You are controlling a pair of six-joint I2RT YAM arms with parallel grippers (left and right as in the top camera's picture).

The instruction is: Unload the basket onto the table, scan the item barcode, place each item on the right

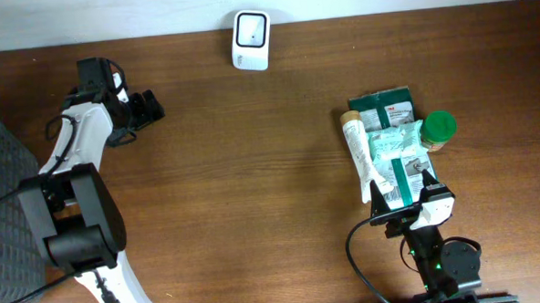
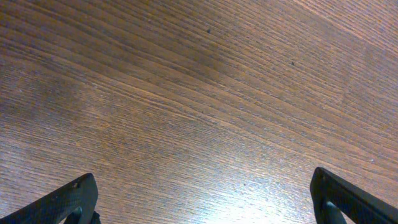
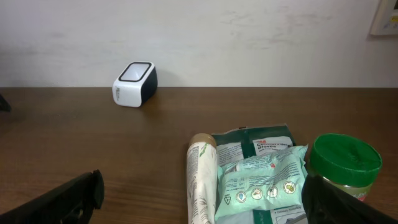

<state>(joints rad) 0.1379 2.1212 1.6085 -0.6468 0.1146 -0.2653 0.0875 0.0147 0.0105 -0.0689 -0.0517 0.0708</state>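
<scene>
Barcode scanner (image 1: 250,40) one, two packets (image 1: 396,155), one tube (image 1: 357,157), one jar (image 1: 438,128)

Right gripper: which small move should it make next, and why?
Probably lower onto the pale green pouch and close. The right gripper is open and empty close by, the pouch lies on top of the dark pack, and nothing is at the scanner yet.

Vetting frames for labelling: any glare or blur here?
Left wrist: bright sheen on the table near the bottom edge, grain sharp. Right wrist: scanner and green lid crisp, evenly lit. Overhead: even light, no blur.
</scene>
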